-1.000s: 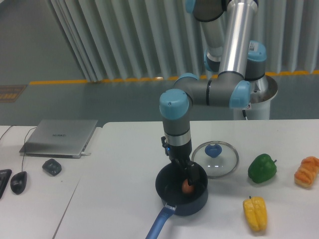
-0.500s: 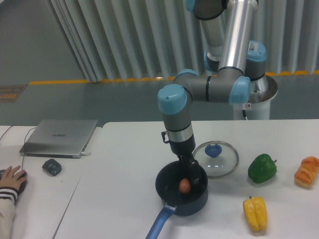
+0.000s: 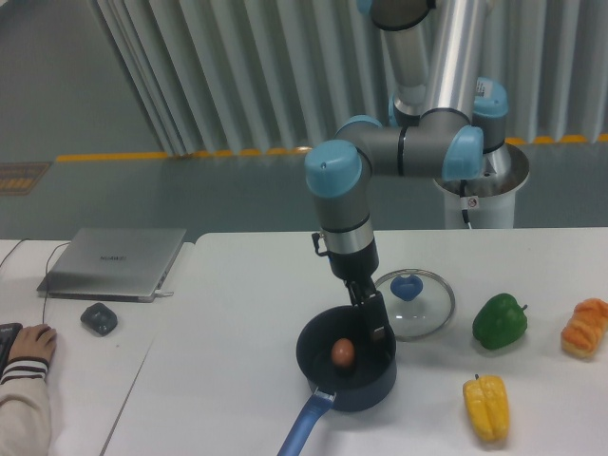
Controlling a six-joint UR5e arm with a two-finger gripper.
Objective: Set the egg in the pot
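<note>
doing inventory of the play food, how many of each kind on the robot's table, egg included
Egg: 1, in the pot
Green pepper: 1
Yellow pepper: 1
Orange bread-like item: 1, cut off by the right edge
Total: 4 food items

A smooth orange-brown egg [image 3: 343,352] with a slight sheen lies in a matt dark navy pot [image 3: 346,360] with a glossy blue handle. Beside it is a clear glass lid [image 3: 411,302] with a metal-looking rim. The table [image 3: 237,323] is plain matt white.
</note>
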